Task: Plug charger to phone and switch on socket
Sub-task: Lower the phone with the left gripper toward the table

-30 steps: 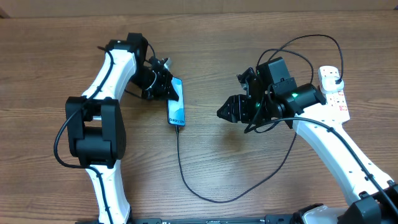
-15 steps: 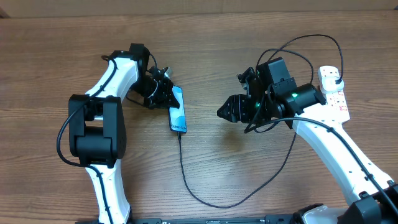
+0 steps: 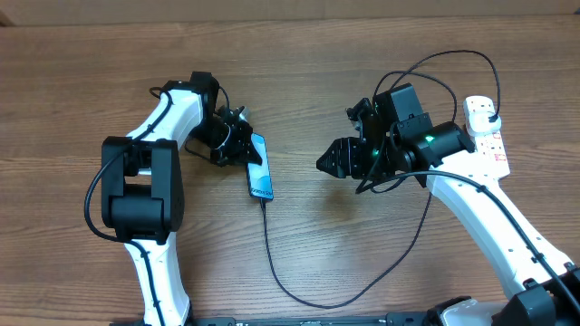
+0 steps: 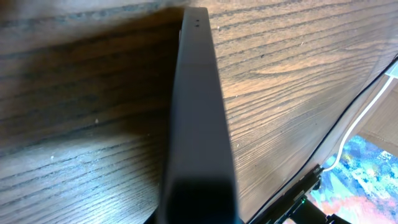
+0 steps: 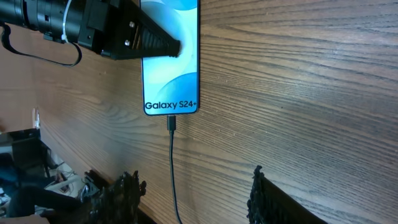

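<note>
The phone [image 3: 260,167] has a light blue screen with "Galaxy S24+" text at its near end. It also shows in the right wrist view [image 5: 171,62]. My left gripper [image 3: 237,145] is shut on its far half; the left wrist view shows only the phone's dark edge [image 4: 198,124] between the jaws. The thin black charger cable [image 3: 313,302] has its tip [image 5: 172,123] in the phone's near end. It loops across the table to the white socket strip [image 3: 490,143] at the right. My right gripper [image 3: 328,164] is open and empty, right of the phone, its fingers [image 5: 193,196] above bare table.
The wooden table [image 3: 381,54] carries nothing else. The cable arcs over the right arm [image 3: 471,195] near the strip. A white cord [image 4: 365,113] shows at the right edge of the left wrist view.
My left gripper has carried the phone a little toward the near side and right, and the cable's loop shifted with it. The right arm has not moved.
</note>
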`<state>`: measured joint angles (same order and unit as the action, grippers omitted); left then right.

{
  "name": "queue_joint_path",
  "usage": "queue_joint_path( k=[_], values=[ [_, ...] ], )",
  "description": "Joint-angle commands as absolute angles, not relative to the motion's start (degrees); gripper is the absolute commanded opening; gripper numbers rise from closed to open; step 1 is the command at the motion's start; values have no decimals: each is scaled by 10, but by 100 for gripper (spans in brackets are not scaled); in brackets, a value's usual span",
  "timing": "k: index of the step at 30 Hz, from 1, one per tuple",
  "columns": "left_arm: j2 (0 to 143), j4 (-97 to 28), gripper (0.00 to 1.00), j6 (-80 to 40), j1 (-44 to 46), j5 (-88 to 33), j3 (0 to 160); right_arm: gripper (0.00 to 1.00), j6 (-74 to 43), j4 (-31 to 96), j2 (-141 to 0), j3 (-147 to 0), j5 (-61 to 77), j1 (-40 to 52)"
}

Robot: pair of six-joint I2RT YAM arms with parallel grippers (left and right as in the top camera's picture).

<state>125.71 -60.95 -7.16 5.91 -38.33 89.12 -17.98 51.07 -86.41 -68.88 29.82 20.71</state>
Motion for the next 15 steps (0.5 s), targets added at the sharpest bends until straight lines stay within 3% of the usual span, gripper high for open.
queue_joint_path(
  k=[1, 15],
  values=[
    [1254, -608, 4, -78, 60, -405, 889, 58, -178, 510, -860, -686, 296, 206],
    [1254, -606, 15, -78, 60, -400, 889, 58, -178, 509, -860, -686, 296, 206]
  ],
)
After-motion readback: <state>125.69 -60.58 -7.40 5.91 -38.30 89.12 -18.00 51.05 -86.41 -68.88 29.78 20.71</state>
